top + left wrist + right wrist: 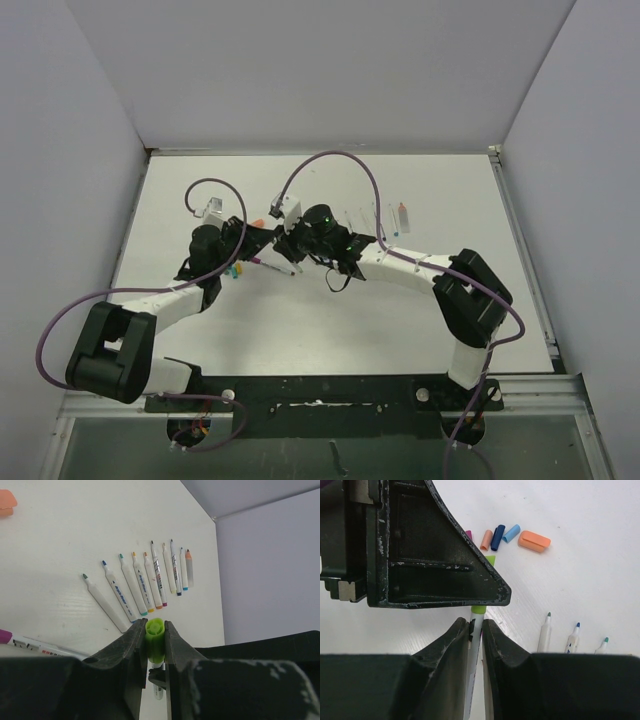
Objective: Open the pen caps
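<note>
On the white table [60,540] a row of pens [150,580] lies uncapped with loose caps [500,536] nearby, while the left gripper [154,642] clamps the green cap [154,629] and the right gripper [475,625] clamps its barrel [471,680], not yet separated.

10 uncapped pens [142,582] lie fanned at frame centre on the white counter [60,525]; grey wall [270,570] at right.

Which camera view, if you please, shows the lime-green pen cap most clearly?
Left wrist: the lime-green cap sits end-on, clamped in the left claw. Right wrist shows only a green sliver beneath that claw; top view, too small to tell.
</note>
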Robot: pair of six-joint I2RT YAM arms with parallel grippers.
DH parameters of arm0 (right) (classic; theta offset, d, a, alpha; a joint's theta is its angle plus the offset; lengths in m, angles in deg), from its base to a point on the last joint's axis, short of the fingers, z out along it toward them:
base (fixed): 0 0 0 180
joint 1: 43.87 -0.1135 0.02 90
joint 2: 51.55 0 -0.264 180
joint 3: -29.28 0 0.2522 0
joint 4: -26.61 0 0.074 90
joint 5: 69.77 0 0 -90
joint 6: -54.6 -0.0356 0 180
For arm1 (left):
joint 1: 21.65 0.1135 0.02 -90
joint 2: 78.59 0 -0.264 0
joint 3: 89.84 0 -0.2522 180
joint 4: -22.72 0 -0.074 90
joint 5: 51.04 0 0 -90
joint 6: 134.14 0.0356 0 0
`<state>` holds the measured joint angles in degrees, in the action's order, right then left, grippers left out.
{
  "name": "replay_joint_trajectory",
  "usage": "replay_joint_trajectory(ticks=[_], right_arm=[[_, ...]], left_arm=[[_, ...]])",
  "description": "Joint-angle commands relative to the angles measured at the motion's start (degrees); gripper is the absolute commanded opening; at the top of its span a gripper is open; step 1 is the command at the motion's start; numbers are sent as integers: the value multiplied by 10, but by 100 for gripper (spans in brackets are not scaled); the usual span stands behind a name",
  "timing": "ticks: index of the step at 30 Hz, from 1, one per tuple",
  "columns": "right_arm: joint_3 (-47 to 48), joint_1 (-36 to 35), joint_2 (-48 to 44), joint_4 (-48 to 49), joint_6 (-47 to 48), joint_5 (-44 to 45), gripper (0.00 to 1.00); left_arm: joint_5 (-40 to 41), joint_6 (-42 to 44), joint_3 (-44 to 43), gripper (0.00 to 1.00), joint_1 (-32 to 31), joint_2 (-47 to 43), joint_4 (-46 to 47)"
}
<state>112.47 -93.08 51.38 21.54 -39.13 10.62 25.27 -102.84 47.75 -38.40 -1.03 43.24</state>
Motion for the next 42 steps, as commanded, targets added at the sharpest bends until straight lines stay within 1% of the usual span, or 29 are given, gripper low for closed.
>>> replay_joint_trajectory(ticks=[1, 19, 22, 27, 31, 37, 38, 42], right_arm=[[28, -3, 8, 15, -1, -2, 14], [30, 2, 23, 16, -7, -11, 20], [31, 3, 24, 16, -8, -11, 26], [32, 3, 27, 15, -9, -13, 30], [32, 5, 25, 14, -8, -13, 23], [28, 5, 19, 15, -10, -12, 2], [26, 5, 17, 15, -9, -12, 0], [20, 5, 11, 15, -10, -11, 0]], left_arm=[[5, 10, -23, 0, -3, -23, 17], [12, 10, -27, 0, -9, -26, 13], [11, 11, -27, 0, -9, -24, 13], [13, 11, -27, 0, -9, -24, 13], [13, 13, -28, 0, -9, -25, 11], [23, 15, -27, 0, -9, -29, 7], [25, 15, -27, 0, -9, -30, 6], [37, 20, -24, 0, -8, -32, -2]])
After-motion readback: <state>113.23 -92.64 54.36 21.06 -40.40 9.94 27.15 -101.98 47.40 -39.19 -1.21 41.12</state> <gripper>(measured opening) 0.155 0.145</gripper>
